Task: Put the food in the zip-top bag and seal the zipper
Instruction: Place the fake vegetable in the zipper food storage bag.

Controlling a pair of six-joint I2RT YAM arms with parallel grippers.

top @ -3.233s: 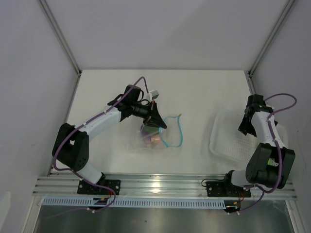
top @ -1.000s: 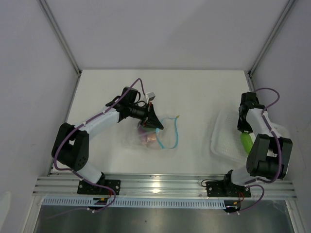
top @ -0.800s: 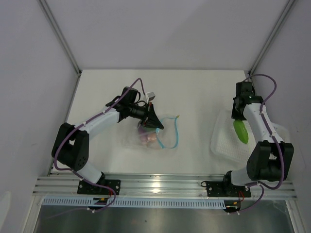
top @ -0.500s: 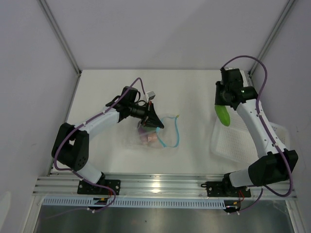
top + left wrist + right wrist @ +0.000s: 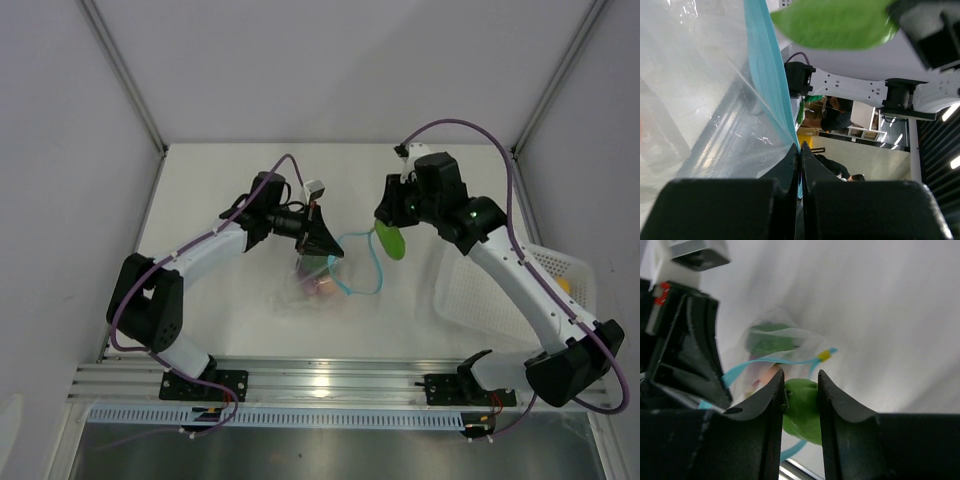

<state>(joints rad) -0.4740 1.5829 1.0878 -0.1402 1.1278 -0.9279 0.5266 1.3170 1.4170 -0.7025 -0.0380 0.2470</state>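
The left jaws are pinched tight on the blue strip (image 5: 771, 95) of the clear bag (image 5: 312, 288), holding its mouth up off the worktop (image 5: 220, 180). The right jaws clamp a light-green oval (image 5: 391, 241) just beside that mouth, perhaps over it.
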